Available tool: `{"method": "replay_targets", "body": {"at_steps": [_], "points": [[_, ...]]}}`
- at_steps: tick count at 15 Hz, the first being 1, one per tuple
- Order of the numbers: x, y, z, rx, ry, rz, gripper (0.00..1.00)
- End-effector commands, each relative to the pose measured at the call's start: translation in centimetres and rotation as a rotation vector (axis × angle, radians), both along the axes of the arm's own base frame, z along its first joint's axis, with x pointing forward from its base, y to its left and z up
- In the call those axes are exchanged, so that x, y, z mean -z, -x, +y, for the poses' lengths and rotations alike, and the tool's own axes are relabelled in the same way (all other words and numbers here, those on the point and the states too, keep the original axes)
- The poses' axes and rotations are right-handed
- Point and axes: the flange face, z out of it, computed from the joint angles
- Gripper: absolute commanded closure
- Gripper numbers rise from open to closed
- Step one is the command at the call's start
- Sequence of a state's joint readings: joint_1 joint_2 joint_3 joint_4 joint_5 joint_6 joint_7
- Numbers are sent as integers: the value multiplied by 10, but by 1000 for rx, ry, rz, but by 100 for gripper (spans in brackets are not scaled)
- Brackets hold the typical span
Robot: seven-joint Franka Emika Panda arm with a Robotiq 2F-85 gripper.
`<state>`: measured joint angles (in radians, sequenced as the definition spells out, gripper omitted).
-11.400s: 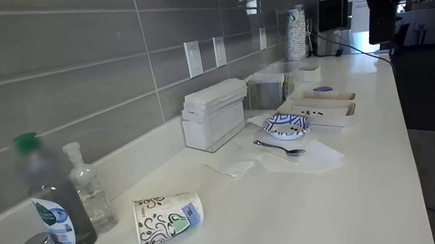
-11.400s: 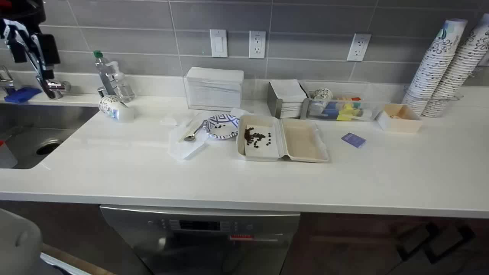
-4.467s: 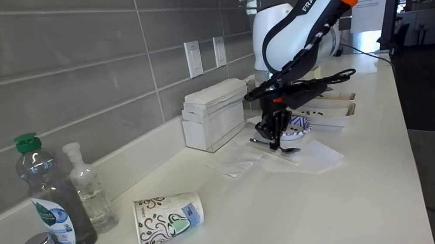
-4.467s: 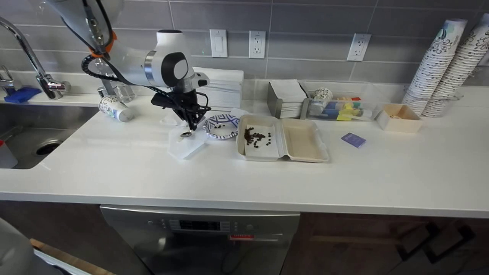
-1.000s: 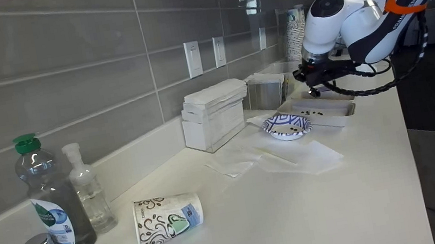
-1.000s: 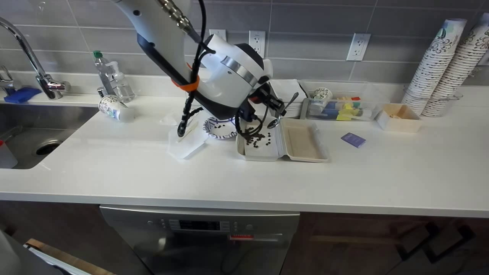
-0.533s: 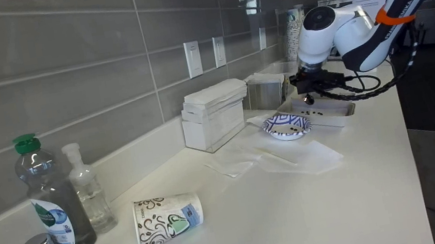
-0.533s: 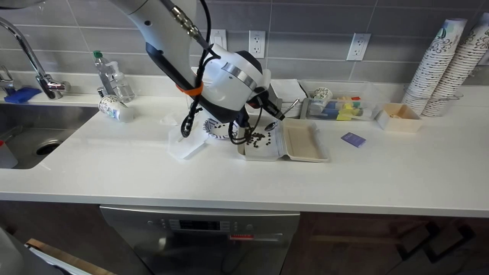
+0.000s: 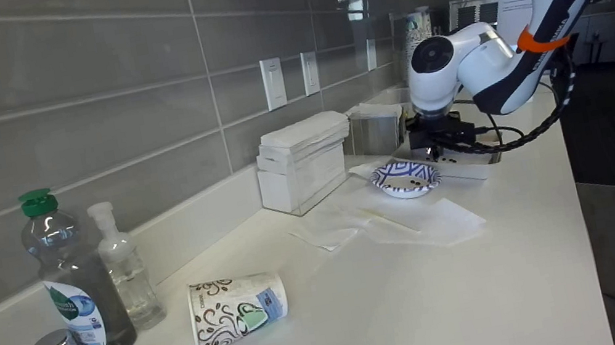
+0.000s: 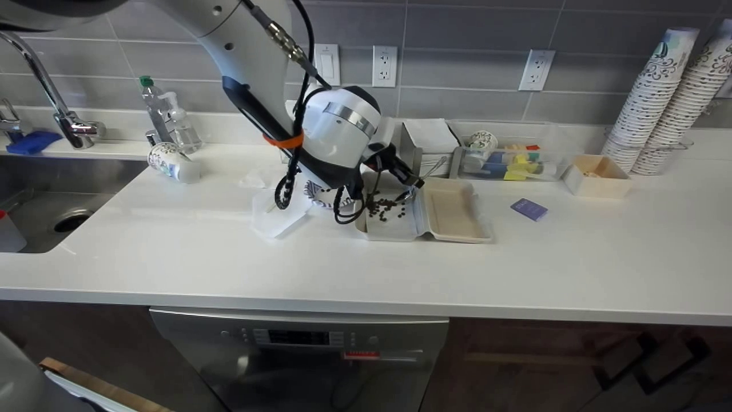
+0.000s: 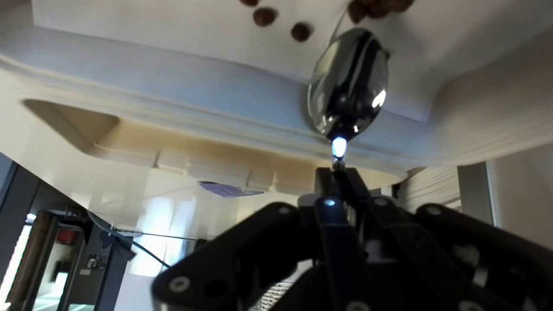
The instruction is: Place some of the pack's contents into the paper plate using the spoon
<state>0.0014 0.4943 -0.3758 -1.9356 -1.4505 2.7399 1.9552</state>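
Observation:
In the wrist view the spoon (image 11: 349, 82) is shiny metal, its handle pinched by my shut gripper (image 11: 338, 176). Its bowl points into the pack (image 11: 190, 71), low over the inner lining, and dark contents (image 11: 265, 16) lie around it. No pieces show on the visible face of the bowl; contact with the lining cannot be told. An exterior view has the pack's lid half (image 10: 454, 212) lying flat, with the gripper (image 10: 420, 182) above the filled half. Beside the pack stands the paper plate (image 9: 404, 170), blue patterned, with a few dark pieces inside; the arm partly covers it in an exterior view.
Paper sheets (image 9: 441, 225) lie in front of the plate. A napkin stack (image 9: 303, 167), a napkin holder (image 10: 430, 137) and a clear bin (image 10: 509, 163) line the wall. A printed cup (image 9: 239, 312) lies sideways near the sink. A purple packet (image 10: 529, 209) rests beyond the lid.
Several seconds ago the spoon lay on the paper; it is now in my gripper. Over the last second the gripper and spoon have come down towards the pack's contents.

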Motion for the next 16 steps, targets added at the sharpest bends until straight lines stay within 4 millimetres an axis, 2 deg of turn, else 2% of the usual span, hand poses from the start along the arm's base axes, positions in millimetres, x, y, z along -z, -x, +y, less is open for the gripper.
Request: {"method": "replay_targets", "body": {"at_steps": [1,11,16], "points": [[19,-4,4,8,18,-9,98],[10,-12,12,-44,72,-37,98],[15,-6,20,-92,81,-18,98]]}}
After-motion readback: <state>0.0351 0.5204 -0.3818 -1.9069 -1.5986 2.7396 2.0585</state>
